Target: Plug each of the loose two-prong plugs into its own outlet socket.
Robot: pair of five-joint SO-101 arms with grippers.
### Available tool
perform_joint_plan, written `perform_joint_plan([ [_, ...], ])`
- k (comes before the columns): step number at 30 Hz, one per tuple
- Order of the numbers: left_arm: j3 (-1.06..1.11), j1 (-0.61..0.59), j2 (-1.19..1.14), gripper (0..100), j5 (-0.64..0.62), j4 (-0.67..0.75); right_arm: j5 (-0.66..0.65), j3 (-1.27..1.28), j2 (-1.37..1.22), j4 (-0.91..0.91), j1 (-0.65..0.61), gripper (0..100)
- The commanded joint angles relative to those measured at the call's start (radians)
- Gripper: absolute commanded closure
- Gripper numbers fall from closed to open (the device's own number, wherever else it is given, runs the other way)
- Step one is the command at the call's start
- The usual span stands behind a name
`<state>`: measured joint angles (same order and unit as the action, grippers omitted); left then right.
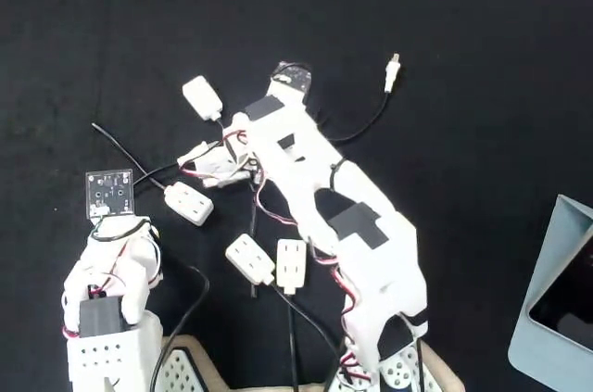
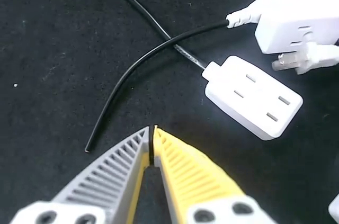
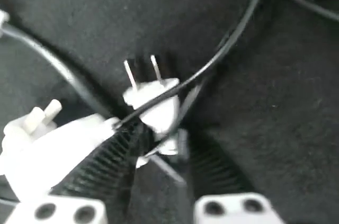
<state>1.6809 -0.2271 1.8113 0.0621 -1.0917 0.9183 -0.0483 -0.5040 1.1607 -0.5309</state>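
Here, right claw (image 3: 159, 135) clamped on white two-prong plug (image 3: 153, 105) (smooth plastic), ribbed left claw (image 2: 153, 133) together.

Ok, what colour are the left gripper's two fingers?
The left gripper has one grey finger and one yellow finger; the left wrist view shows it best.

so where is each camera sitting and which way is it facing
high view: fixed above the table, facing down; the left arm and right arm both show.
left wrist view: on the left arm, looking past its shut fingers at an outlet socket.
right wrist view: on the right arm, looking past its fingers at the two-prong plug they hold.
shared: the high view has that outlet socket too.
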Motion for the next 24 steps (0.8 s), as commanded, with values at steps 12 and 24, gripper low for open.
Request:
perform_joint_plan([
  [12, 0.018, -0.010, 0.008, 97, -0.005, 0.015, -0.143, -0.186, 0.170, 0.318, 0.163, 98.6],
  [24, 0.018, -0.010, 0.008, 97, -0.005, 0.015, -0.864, -0.189, 0.165, 0.350, 0.344, 98.6],
])
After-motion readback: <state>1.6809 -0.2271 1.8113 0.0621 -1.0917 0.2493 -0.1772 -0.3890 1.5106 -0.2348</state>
